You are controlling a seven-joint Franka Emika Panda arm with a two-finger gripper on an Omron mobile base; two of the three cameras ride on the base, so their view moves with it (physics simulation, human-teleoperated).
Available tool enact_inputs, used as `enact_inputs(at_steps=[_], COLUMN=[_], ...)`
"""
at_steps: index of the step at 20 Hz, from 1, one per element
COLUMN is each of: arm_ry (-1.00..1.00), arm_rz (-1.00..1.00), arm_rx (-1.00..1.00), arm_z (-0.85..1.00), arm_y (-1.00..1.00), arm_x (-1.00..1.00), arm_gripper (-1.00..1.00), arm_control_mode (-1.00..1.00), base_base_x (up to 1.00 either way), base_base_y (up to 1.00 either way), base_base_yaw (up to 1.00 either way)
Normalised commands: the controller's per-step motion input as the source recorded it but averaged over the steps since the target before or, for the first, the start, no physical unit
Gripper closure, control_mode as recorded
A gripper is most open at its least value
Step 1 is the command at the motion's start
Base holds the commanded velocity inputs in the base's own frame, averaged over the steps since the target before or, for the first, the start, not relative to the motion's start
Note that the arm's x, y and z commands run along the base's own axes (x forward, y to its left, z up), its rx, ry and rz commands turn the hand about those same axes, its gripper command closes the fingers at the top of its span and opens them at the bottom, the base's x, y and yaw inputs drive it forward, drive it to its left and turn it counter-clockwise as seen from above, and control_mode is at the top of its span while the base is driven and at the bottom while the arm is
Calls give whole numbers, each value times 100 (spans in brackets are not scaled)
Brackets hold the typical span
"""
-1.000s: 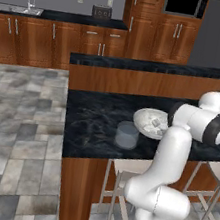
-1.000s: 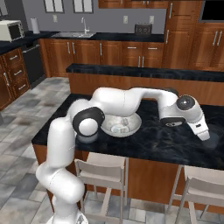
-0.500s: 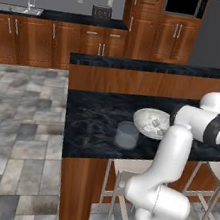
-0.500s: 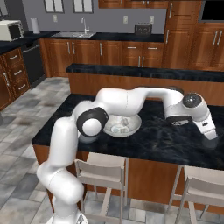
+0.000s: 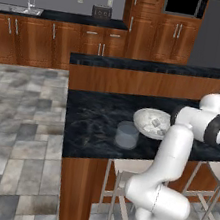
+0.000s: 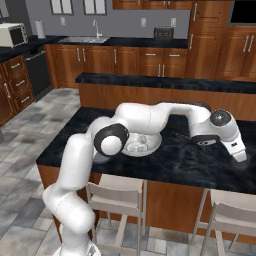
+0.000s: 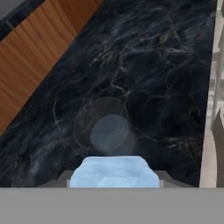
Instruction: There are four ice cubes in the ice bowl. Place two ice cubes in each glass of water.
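Ice cube (image 7: 114,171) held, end effector (image 7: 114,177) above glass (image 7: 105,127)

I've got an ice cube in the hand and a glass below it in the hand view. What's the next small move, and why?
Probably ease the hand a little further forward until it is centred over the glass, then release. The ice cube sits clamped between the fingertips, and the glass opening lies just beyond the cube rather than straight under it, so letting go now might drop the cube on the rim or the counter.
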Motion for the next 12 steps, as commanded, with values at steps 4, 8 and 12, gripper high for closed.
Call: enact_inputs(at_steps=[4, 8, 12], arm_ry=[0, 0, 0], arm_rz=[0, 0, 0], arm_rx=[0, 2, 5], arm_z=[-30, -18, -3], arm_y=[-9, -37, -56], arm_x=[37, 33, 12], arm_gripper=[100, 100, 100], arm_control_mode=[-100, -100, -100], base_base_x=[0, 0, 0], base_base_y=[0, 0, 0], base_base_yaw=[0, 0, 0])
